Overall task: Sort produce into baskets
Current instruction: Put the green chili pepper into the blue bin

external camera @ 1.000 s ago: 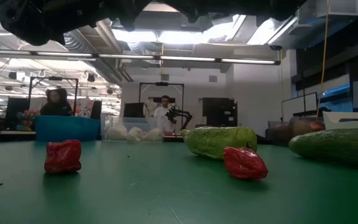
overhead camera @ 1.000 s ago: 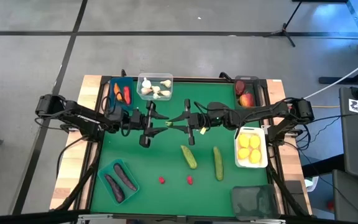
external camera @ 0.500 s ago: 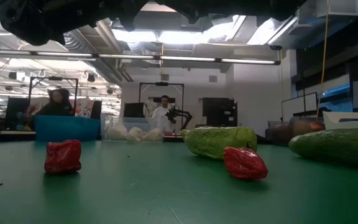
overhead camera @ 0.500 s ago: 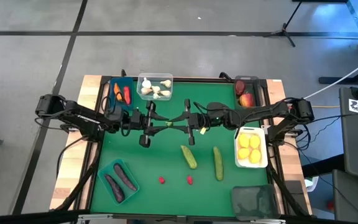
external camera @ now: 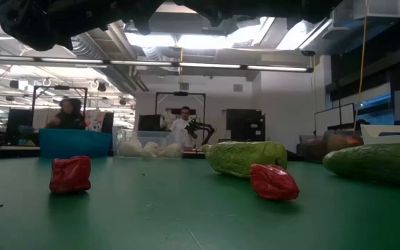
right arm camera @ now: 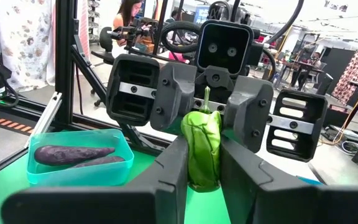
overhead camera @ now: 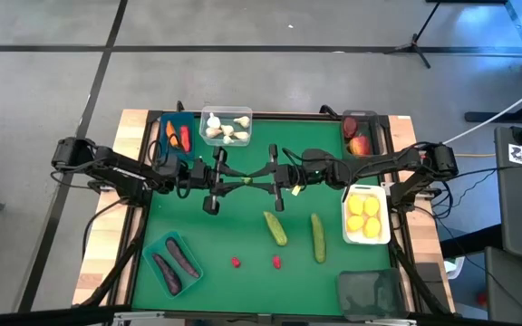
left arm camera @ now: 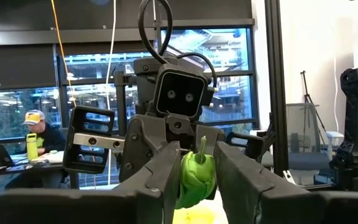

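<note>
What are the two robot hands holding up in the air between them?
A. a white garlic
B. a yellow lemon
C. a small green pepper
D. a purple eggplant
C: both wrist views show a small green pepper with a stem pinched between the left gripper and the right gripper, above the table's middle.

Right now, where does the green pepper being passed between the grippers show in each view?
High: green pepper mid-table, between left gripper and right gripper.
Low: not in view.
Left wrist: picture's lower middle.
Right wrist: picture's centre.
Shared landmark: teal basket with eggplants, also in right wrist.
</note>
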Robot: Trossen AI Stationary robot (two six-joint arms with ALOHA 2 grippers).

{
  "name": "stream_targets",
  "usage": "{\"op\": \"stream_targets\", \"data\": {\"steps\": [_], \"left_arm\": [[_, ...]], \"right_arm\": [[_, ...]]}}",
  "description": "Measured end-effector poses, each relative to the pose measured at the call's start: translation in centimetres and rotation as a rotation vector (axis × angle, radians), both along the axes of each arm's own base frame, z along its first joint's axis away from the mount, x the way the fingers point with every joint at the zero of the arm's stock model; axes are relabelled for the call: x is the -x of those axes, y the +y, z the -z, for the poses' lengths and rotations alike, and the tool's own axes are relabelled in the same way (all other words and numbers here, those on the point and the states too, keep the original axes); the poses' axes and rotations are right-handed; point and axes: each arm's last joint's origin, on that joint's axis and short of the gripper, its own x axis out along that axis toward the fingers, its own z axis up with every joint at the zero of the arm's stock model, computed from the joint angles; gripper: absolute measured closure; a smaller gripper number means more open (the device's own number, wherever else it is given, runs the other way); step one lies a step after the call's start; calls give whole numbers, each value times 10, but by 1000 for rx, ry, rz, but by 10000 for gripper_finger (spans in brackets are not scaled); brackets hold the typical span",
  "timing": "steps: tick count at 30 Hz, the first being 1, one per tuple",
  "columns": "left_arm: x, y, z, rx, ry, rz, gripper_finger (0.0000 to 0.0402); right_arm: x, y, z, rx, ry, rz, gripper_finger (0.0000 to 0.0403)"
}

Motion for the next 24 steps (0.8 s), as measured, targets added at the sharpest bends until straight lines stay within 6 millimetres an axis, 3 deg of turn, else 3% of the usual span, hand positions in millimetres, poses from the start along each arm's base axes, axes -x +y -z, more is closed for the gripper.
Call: {"op": "stream_targets", "data": {"steps": [24], "left_arm": [[0,0,0,2,0,-4,358]], "right_arm": [[0,-1,0,-3,6,42,324]]}}
